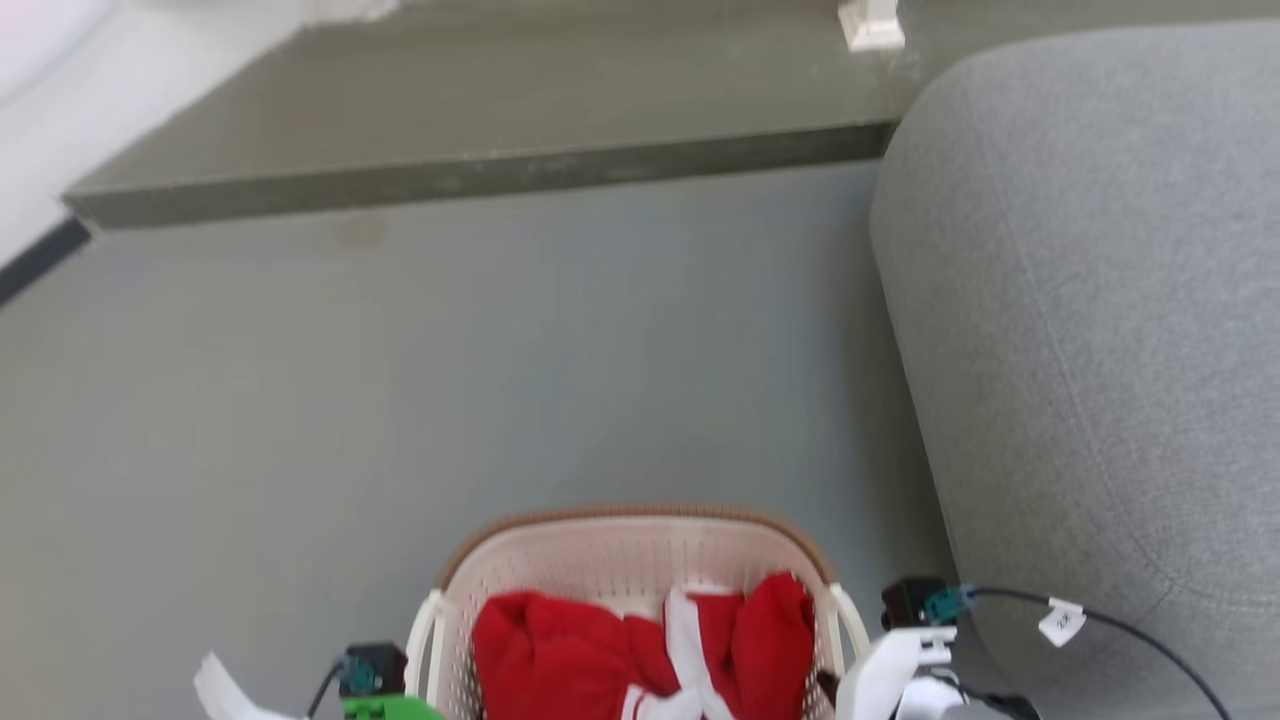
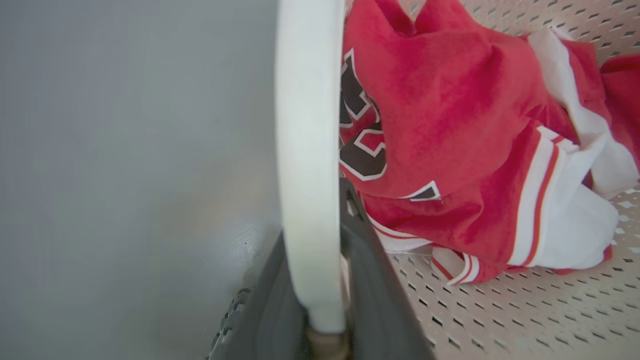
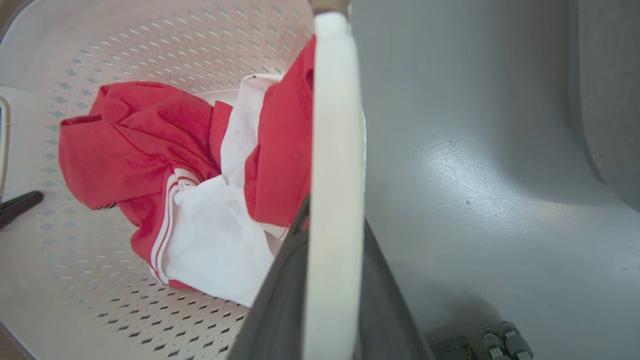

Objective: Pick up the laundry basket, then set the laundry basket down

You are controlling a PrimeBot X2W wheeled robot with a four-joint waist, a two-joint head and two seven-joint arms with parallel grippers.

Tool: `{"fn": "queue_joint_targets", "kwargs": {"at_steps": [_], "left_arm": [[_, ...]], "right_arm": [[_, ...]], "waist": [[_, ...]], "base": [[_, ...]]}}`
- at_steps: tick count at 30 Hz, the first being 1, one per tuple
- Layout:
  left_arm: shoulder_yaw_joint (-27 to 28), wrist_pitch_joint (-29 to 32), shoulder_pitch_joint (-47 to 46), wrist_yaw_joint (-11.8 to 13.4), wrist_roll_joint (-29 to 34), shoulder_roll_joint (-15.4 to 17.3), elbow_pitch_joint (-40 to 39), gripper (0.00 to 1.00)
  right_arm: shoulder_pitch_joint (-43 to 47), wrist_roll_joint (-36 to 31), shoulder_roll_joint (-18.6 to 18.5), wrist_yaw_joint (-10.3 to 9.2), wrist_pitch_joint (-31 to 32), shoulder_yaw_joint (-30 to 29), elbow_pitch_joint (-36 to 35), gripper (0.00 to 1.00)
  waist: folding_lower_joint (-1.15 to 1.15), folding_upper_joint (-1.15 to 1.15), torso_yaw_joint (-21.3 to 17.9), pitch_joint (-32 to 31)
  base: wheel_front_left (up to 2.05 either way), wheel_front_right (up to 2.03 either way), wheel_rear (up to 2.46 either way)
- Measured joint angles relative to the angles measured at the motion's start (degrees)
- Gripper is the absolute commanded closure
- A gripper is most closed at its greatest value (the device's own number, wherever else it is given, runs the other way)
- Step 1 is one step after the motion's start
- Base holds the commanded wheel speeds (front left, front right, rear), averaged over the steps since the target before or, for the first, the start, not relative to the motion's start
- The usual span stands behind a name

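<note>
Head view, basket: the laundry basket (image 1: 640, 513) sits at the bottom centre on or over the grey floor (image 1: 400, 380) – whether it touches the floor I cannot tell. Its brown rim curves along the far side.
Head view, contents: a crumpled red garment (image 1: 560, 650) with white trim lies inside.
Head view, arms: the left arm (image 1: 372, 680) is just outside the left handle (image 1: 425, 640). The right arm (image 1: 900, 660) is just outside the right handle (image 1: 850, 620).
Head view, surroundings: a grey upholstered seat (image 1: 1100, 300) stands close on the right, and a low grey-green step (image 1: 480, 120) runs across the top.
Left wrist view, grip: the left gripper (image 2: 314, 235) is clamped on the white left handle, one dark finger on each side and touching it.
Left wrist view, inside: the garment shows black lettering and striped white trim, and rests on the perforated bottom.
Right wrist view, grip: the right gripper (image 3: 335, 215) is clenched on the right handle – the white bar runs up between its two fingers.
Right wrist view, around: the garment is left of the handle, with floor and seat to its right.
</note>
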Motion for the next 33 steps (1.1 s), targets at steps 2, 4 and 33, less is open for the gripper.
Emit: {"fn": "queue_joint_targets", "kwargs": {"at_steps": [2, 4, 33], "left_arm": [[-0.3, 0.1, 1.3, 0.0, -0.4, 0.0, 0.0, 1.0], [-0.7, 0.6, 2.4, 0.0, -0.6, 0.1, 0.0, 1.0], [-5.3, 1.5, 5.6, 1.5, -4.2, 1.4, -4.1, 1.0]], "right_arm": [[1.1, 0.1, 0.0, -0.02, 0.2, 0.5, 0.0, 1.0], [2.2, 0.6, 0.0, -0.1, 0.7, 0.9, -0.1, 1.0], [4.8, 3.5, -0.8, -2.99, 1.2, 4.0, -2.6, 1.0]], "waist": [[0.0, 0.0, 0.1, -1.5], [0.0, 0.0, 0.1, -2.9], [0.0, 0.0, -0.3, -9.0]], "base": [[0.0, 0.0, 0.0], [0.0, 0.0, 0.0], [0.0, 0.0, 0.0]]}}
